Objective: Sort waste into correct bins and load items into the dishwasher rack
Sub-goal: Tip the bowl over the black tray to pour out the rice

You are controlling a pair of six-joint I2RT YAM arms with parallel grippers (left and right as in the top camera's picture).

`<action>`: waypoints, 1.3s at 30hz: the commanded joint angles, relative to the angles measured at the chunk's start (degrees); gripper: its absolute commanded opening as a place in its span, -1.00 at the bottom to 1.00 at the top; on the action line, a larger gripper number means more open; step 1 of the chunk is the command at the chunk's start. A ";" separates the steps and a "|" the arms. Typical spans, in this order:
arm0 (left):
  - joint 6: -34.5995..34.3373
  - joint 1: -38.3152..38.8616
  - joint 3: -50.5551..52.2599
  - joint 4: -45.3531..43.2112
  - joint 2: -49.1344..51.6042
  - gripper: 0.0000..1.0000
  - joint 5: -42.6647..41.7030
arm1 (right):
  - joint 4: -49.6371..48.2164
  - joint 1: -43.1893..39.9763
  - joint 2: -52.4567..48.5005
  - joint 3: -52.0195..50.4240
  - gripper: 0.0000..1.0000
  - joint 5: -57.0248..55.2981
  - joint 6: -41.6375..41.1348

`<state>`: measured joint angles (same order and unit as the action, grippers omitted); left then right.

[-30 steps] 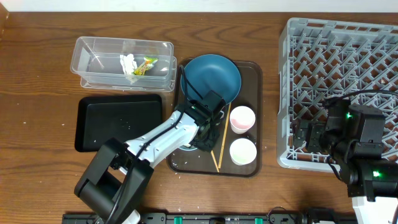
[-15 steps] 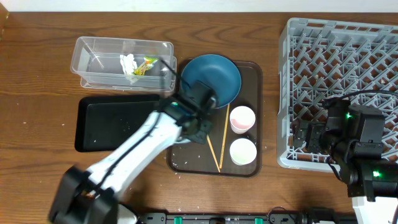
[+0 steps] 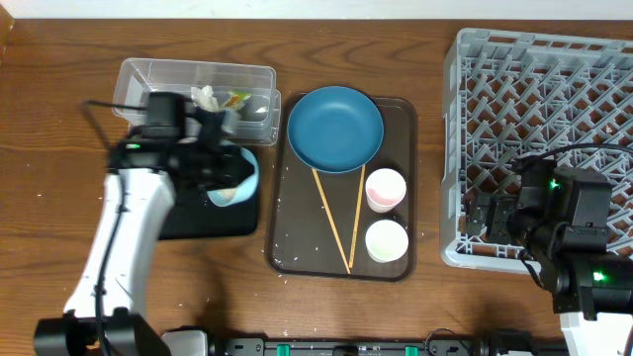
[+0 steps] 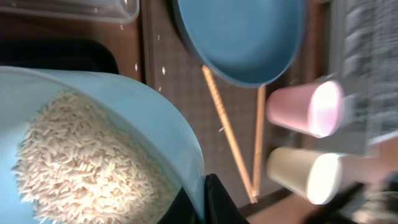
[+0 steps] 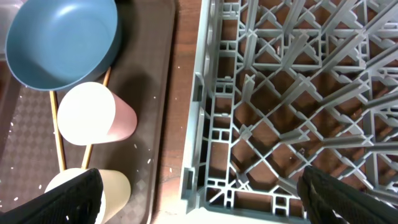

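Tissue (image 3: 205, 98) and wrapper (image 3: 235, 98) are in the clear tub (image 3: 148, 74). The left gripper (image 3: 223, 170) is clamped on the rim of the light-blue bowl (image 3: 243, 178) above the black tray (image 3: 203, 223), with the rice (image 4: 81, 162) not yet dumped. Plate (image 3: 334, 129), chopsticks (image 3: 331, 213), pink cup (image 3: 385, 188) and white cup (image 3: 386, 240) sit on the brown serving tray (image 3: 297, 263), so all loading looks left to do: the rack (image 3: 544, 89) holds nothing and the right gripper (image 3: 482, 220) is spread open at its near corner.

Brown wooden table (image 3: 59, 119) across the whole frame. At upper left a clear tub (image 3: 138, 79), with a black tray (image 3: 213, 222) just below it. In the middle a brown tray (image 3: 297, 237), at far right a grey rack (image 3: 451, 198).
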<state>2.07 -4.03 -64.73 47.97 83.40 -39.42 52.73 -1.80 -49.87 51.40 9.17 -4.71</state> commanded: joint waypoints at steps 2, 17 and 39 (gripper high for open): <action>6.62 -9.62 1.77 0.24 3.74 -0.88 -22.43 | 0.24 0.85 0.20 1.09 0.99 0.07 0.92; 7.91 -23.04 2.05 6.71 19.71 -0.87 -50.73 | 0.87 0.85 0.20 1.09 0.99 0.04 0.94; 9.62 -30.60 1.81 11.61 19.50 -0.88 -49.44 | 1.05 0.85 0.20 1.09 0.98 0.04 0.94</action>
<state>7.01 -35.00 -62.83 60.01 103.15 -87.11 53.65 -1.80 -49.87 51.40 9.17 -4.71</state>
